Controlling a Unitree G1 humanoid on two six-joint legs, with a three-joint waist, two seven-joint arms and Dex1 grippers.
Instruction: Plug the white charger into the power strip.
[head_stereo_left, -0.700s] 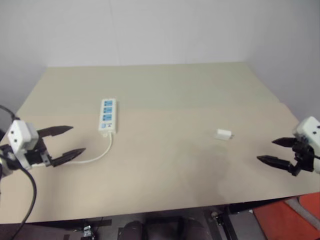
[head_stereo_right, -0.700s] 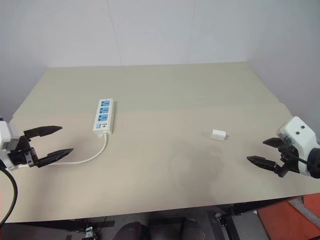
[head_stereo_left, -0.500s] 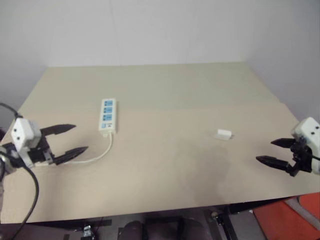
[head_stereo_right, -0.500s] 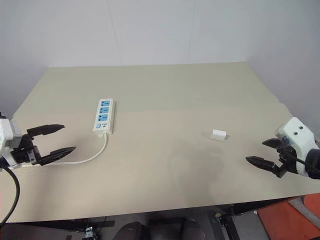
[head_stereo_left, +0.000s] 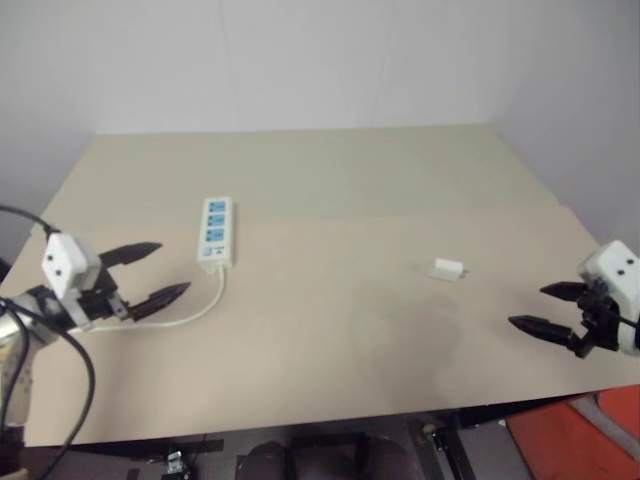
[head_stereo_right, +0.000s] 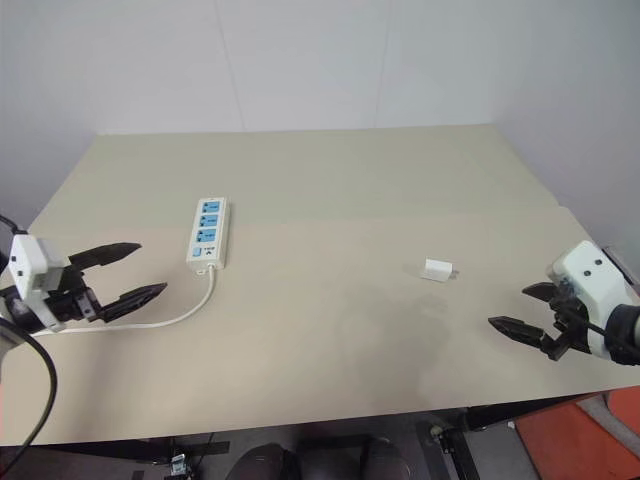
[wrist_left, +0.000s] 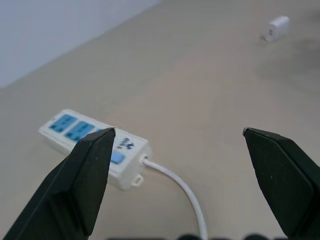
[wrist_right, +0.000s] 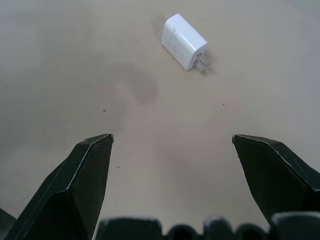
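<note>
Two grippers (head_stereo_right: 131, 270) (head_stereo_right: 528, 308); one charger (head_stereo_right: 436, 269); one strip (head_stereo_right: 206, 231)

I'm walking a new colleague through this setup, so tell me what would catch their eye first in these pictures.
Probably the power strip with its blue socket faces, lying on the left part of the beige table, its thin cord trailing toward the near left edge. Next, the small white charger lying alone on its side to the right, prongs bare. The left gripper and right gripper hover open and empty at either side.
</note>
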